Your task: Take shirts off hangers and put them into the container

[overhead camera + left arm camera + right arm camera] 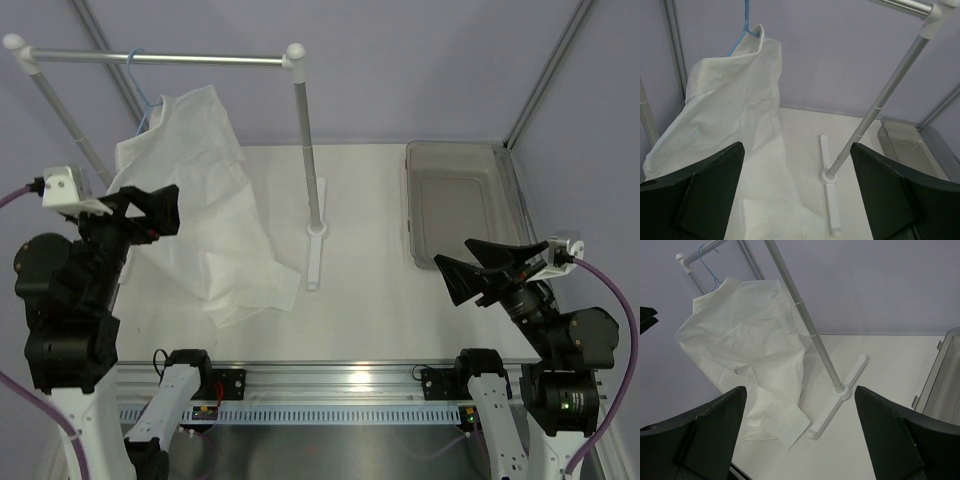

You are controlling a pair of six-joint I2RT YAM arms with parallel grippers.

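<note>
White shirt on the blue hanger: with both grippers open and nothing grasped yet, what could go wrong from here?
1. The shirt hangs on the light-blue wire hanger, hooked over the rail. A pull could drag the hanger along or tip the narrow-footed rack.
2. The post stands between shirt and bin, so carried fabric may snag.
3. The shirt looks wider than the bin and may drape over its rim.

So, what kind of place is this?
Probably a lab test booth, not a home: plain lilac walls, a small clothes rail with one shirt on a hanger, and a plastic bin on a white table.
</note>
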